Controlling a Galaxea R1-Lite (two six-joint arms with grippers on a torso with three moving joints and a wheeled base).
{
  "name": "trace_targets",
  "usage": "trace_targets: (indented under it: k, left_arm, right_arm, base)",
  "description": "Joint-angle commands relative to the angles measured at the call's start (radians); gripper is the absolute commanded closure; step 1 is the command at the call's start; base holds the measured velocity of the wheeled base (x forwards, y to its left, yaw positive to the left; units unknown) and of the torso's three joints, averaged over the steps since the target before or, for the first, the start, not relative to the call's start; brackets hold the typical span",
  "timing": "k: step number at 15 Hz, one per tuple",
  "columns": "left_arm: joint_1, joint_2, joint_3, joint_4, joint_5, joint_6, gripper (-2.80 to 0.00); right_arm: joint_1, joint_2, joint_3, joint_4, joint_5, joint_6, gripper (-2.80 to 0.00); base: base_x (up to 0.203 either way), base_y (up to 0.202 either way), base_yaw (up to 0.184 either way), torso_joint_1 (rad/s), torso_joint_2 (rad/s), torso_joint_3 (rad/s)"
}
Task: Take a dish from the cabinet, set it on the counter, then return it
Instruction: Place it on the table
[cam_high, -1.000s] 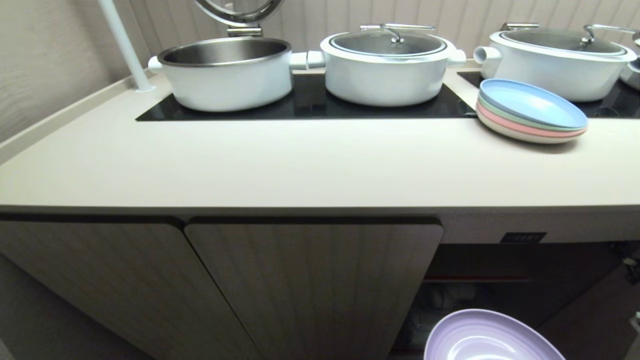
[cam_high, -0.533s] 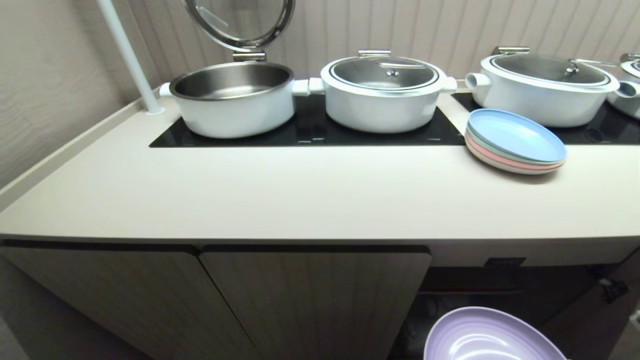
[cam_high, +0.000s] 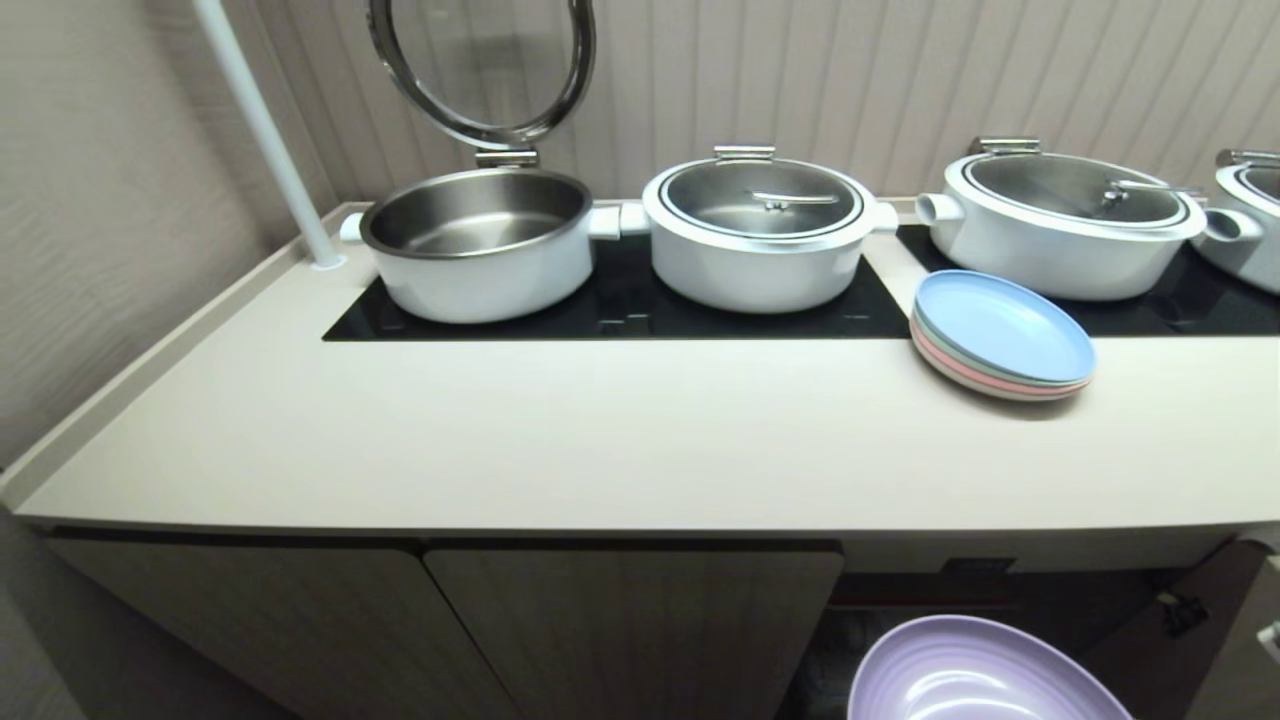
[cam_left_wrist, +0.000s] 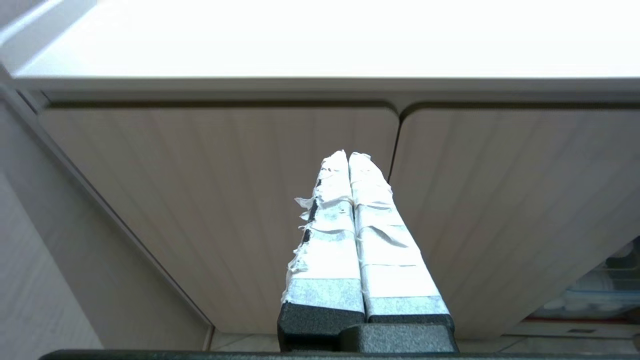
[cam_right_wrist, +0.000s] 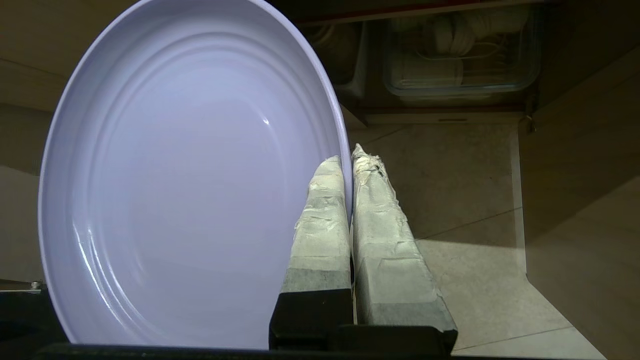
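Observation:
The lavender dish (cam_right_wrist: 190, 175) hangs in the air in front of the open cabinet (cam_high: 1000, 610), below the counter's edge; it shows at the bottom of the head view as the dish (cam_high: 985, 672). My right gripper (cam_right_wrist: 349, 156) is shut on its rim, one taped finger on each side. The cream counter (cam_high: 620, 450) runs across the head view above the ribbed cabinet doors (cam_high: 630, 630). My left gripper (cam_left_wrist: 348, 156) is shut and empty, parked facing the closed doors (cam_left_wrist: 225, 200).
On the black cooktop (cam_high: 620, 300) stand white pots: one open (cam_high: 480, 245), three lidded (cam_high: 765, 230) (cam_high: 1065, 215). A stack of light-blue and pink plates (cam_high: 1000, 335) lies at the counter's right. A white pole (cam_high: 265, 130) rises at the back left. Containers (cam_right_wrist: 460, 55) sit inside the cabinet.
The head view has risen: counter, pots and plates have shifted down in the picture and more of the wall shows. The dish stays at the same spot in view.

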Motion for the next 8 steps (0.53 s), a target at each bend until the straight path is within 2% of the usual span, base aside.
trace_targets:
  k: [1,5,8]
  left_arm:
    - [0.0,0.0,0.0,0.0,0.0,-0.001,0.0]
    - [0.0,0.0,0.0,0.0,0.001,-0.001,0.0]
    - [0.0,0.0,0.0,0.0,0.0,-0.001,0.0]
  right_arm:
    - [0.0,-0.002,0.0,-0.003,0.001,0.001,0.0]
    - [0.0,-0.004,0.0,-0.004,0.001,0.001,0.0]
    - [0.0,-0.005,0.0,-0.007,0.0,0.001,0.0]
  base:
    - [0.0,0.0,0.0,0.173,-0.36,-0.198]
    - [0.0,0.0,0.0,0.174,-0.35,-0.178]
    - [0.0,0.0,0.0,0.017,-0.04,-0.017]
